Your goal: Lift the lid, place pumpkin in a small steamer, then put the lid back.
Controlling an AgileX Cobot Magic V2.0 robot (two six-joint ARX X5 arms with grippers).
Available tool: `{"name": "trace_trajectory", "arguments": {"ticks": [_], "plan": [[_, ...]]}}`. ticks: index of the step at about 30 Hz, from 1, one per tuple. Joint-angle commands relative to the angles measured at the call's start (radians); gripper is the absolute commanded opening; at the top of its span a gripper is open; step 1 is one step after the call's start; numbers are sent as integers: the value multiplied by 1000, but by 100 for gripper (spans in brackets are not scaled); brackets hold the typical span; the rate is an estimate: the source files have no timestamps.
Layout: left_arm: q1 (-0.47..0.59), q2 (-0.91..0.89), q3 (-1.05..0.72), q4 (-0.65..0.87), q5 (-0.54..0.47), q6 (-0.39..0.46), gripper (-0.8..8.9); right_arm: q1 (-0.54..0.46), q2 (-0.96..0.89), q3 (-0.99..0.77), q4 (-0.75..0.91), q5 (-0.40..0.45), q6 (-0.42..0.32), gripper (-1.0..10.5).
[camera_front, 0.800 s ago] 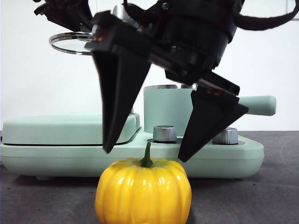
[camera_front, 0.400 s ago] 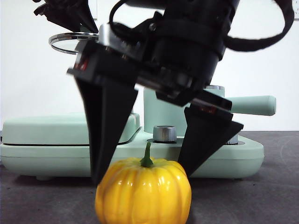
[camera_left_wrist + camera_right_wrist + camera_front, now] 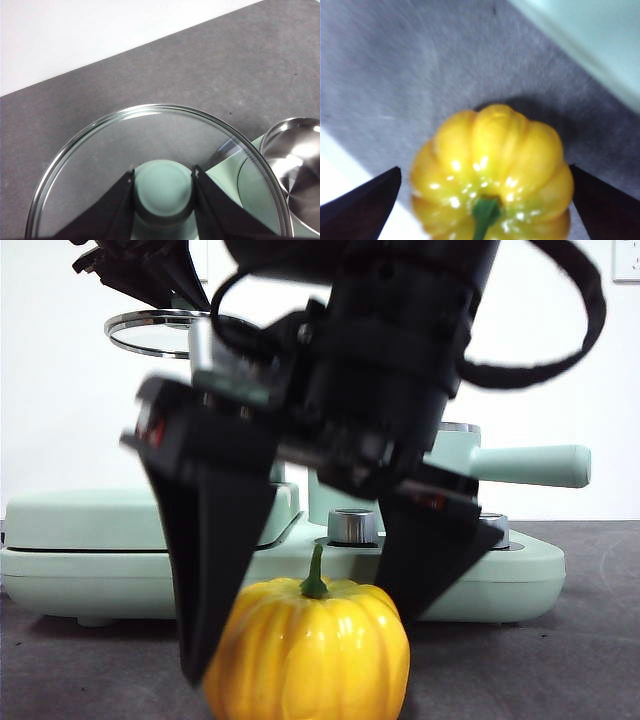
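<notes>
The pumpkin (image 3: 307, 648) sits on the dark grey counter (image 3: 560, 670) before the small steamer (image 3: 440, 475); the right gripper (image 3: 300, 635) straddles it, fingers apart; the left gripper (image 3: 163, 200), fingers clamped, holds the lid (image 3: 160, 332) aloft against a white wall (image 3: 60, 420).

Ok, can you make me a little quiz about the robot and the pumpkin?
1. True or false: the right gripper has already shut on the pumpkin.
2. What does the left gripper hold?
A) the pumpkin
B) the lid, by its knob
C) nothing
3. Fill the gap: the pumpkin sits on the ____, in front of the steamer.

Key:
1. False. Its jaws are open, one on each side of the pumpkin.
2. B. The lid is up in the air, off the steamer.
3. table
</notes>
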Motion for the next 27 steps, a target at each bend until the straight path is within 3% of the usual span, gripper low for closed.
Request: {"name": "trace_trajectory", "arguments": {"ticks": [1,6,10,17,27], "plan": [[-2,-1,34,25,3,-10,15,16,31,18,-1,1,-14,521],[-2,-1,34,23,3,-12,15,16,34,22,-2,0,-16,315],[-2,-1,34,23,3,-11,15,8,34,83,-79,-1,-21,315],[-2,0,34,17,3,-11,15,-37,34,344,-361,2,-132,315],[-2,0,34,18,3,-10,15,-283,106,740,-570,11,-259,316]]}}
